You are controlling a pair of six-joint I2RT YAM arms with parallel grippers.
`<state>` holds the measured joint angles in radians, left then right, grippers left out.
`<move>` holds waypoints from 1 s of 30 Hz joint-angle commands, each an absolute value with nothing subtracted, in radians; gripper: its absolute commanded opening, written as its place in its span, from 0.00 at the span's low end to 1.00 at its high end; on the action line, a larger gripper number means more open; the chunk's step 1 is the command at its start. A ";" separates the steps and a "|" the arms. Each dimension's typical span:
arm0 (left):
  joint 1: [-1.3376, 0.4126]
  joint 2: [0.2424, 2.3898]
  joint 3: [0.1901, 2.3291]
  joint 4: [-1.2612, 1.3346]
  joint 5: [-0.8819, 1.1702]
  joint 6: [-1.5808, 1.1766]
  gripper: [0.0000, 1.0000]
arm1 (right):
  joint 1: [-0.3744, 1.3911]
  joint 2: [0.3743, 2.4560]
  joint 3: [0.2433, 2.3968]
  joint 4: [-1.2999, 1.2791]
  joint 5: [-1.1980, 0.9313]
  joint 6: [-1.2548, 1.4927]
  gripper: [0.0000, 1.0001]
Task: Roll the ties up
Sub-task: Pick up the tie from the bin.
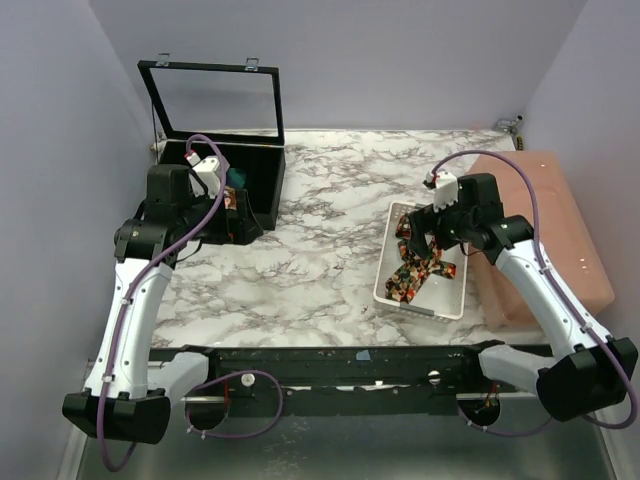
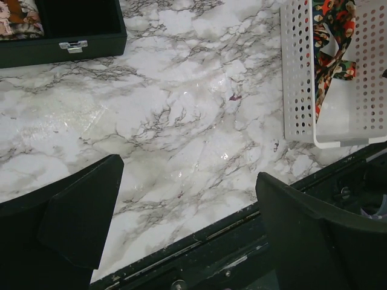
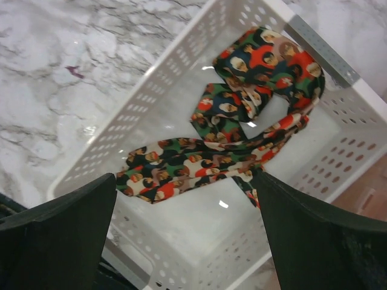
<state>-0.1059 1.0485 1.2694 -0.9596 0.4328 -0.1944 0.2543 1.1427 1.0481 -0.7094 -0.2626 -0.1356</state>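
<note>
My right pincer (image 3: 184,181) is spread wide, hovering over the floral tie (image 3: 266,60) lying loosely unrolled in the white basket (image 3: 154,99). Left pincer (image 2: 188,172) also wide, holding nothing, above the marble table (image 2: 169,115) near the black case (image 2: 36,51).

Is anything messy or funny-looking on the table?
The printed tie lies crumpled in loose loops inside the white basket, not rolled. A tiny reddish speck also sits on the marble table. Nothing looks broken.
</note>
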 commanded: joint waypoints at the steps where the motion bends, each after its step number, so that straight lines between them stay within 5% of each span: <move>1: -0.101 1.003 1.271 -0.929 0.397 -0.174 0.99 | 0.253 1.199 1.028 -0.727 -0.091 -0.255 1.00; 23: -0.101 0.923 1.206 -0.850 0.388 -0.190 0.99 | 0.253 1.699 1.063 -0.603 0.006 -0.464 0.99; 26: -0.102 0.923 1.207 -0.850 0.385 -0.189 0.98 | 0.253 1.736 1.074 -0.587 -0.037 -0.470 0.86; 30: -0.101 0.930 1.207 -0.847 0.388 -0.192 0.98 | 0.253 1.787 1.081 -0.550 -0.052 -0.499 0.54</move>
